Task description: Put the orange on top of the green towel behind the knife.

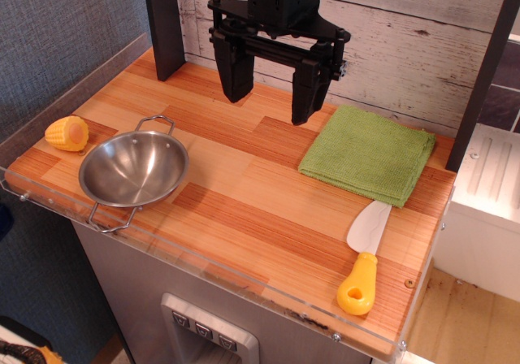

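Observation:
The orange (67, 133), a small yellow-orange bumpy dome with a flat orange end, lies on its side at the far left of the wooden table, just left of the steel bowl. The green towel (368, 153) lies folded flat at the back right. The knife (363, 258), white blade and yellow handle, lies in front of the towel near the right front edge. My black gripper (270, 102) hangs open and empty above the back middle of the table, left of the towel and far from the orange.
A steel bowl (134, 170) with two wire handles sits at the left front. A clear plastic lip (244, 287) runs along the table's front and left edges. Dark posts stand at the back left (165, 23) and right (483, 71). A plank wall is behind.

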Motion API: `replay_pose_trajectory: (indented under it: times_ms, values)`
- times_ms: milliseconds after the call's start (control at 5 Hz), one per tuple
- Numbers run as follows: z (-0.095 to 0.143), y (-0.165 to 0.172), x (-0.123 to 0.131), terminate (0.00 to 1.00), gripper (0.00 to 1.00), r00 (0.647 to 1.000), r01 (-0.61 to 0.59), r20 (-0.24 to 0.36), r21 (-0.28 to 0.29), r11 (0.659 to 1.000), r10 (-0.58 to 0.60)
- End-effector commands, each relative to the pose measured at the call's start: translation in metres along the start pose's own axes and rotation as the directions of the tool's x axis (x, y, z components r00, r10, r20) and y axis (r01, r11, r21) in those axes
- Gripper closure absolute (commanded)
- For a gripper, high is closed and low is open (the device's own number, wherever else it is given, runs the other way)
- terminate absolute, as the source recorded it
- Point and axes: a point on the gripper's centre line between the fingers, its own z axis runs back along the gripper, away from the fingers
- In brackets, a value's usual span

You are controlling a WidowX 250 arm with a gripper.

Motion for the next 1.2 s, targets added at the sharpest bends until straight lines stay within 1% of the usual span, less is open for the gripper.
replay_pose_trajectory:
  times_ms: [0,200,400,600,800,1000]
  values:
    - [0.000,0.000,0.000,0.00,0.00,1.000,0.000,0.000,0.000,1.000,0.000]
    - [0.003,0.024,-0.003,0.00,0.00,0.998,-0.058,0.017,-0.019,0.998,0.058]
    - [0.001,0.047,-0.006,0.00,0.00,0.995,-0.097,0.008,-0.021,0.995,0.097]
    - [-0.003,0.085,-0.017,0.00,0.00,0.993,-0.115,0.028,0.006,0.993,0.115]
    - [-0.006,0.121,-0.026,0.00,0.00,0.989,-0.138,0.054,0.052,0.989,0.135]
    - [-0.010,0.165,-0.036,0.00,0.00,0.979,-0.185,0.108,0.079,0.980,0.176]
